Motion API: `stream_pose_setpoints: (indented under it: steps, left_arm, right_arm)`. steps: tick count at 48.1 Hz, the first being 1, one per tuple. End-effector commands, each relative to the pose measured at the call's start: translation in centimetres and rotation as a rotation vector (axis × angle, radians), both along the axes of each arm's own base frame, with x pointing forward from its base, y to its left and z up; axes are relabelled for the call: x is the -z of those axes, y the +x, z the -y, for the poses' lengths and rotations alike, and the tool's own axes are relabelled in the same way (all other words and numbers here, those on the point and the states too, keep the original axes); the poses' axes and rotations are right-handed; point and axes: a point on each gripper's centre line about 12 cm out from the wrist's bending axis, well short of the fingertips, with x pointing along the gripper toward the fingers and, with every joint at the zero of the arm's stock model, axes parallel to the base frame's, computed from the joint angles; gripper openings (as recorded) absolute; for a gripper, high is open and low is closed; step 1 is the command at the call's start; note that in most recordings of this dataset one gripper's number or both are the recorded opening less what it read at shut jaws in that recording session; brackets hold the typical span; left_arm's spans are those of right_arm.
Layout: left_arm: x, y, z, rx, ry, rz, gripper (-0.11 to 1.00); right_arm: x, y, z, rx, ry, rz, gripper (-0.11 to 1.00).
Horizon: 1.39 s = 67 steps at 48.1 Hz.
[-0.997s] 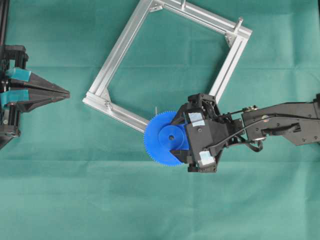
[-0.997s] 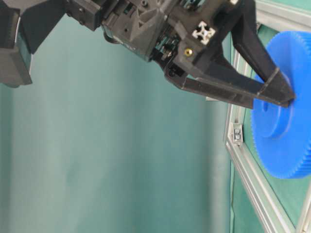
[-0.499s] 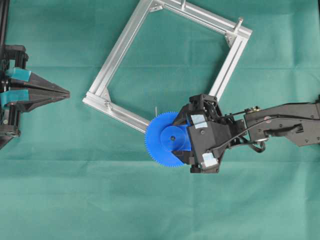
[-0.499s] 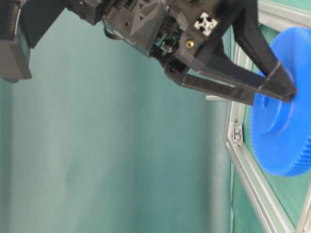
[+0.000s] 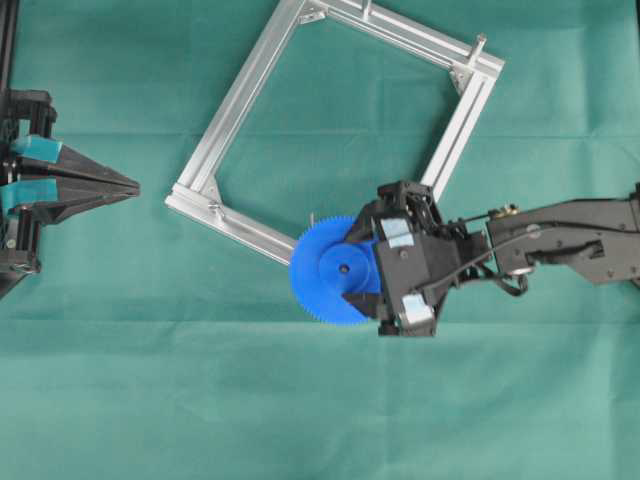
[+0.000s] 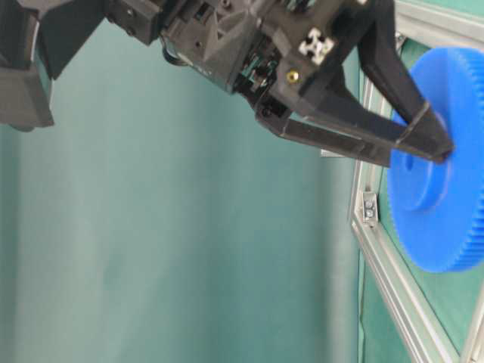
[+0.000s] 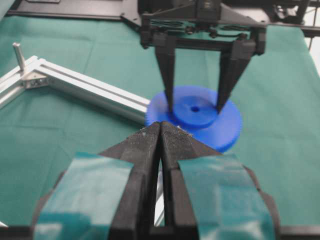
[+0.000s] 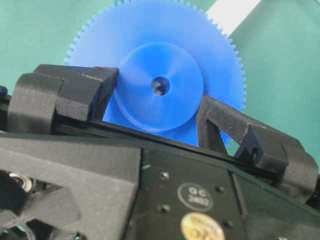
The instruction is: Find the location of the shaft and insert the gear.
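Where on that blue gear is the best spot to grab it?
By the raised round hub of the gear, one finger on each side, coming from above. The right gripper does so now: the hub's smooth wall suits the fingers better than the toothed rim, and the centre hole stays uncovered.

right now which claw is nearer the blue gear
Right. The right claw grips the gear by its hub; the left claw sits shut, far off at the table's left edge.
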Motion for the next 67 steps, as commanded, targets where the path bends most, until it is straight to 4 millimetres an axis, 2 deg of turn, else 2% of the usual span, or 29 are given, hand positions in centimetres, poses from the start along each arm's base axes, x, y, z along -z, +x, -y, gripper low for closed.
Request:
stream_pose_setpoints:
  steps: [1,29,52,67]
  left_arm:
    - [-0.4,0.2,0.0,-0.002,-0.001,0.009,0.01]
    - [-0.3,0.2,0.0,-0.002,0.0,0.003,0.01]
    - [-0.3,0.2,0.0,-0.002,0.0,0.005,0.01]
    - [-0.3,0.2,0.0,-0.002,0.0,0.005,0.01]
  right_arm:
    - [0.9,-0.3,1.1,0.02,-0.011,-0.03,0.69]
    - [0.9,-0.1,1.4,0.026,-0.011,-0.027,0.69]
    - [-0.3,0.8,1.3,0.018,-0.014,0.006,0.69]
    - [-0.3,0.8,1.2,0.017,-0.014,0.006,0.69]
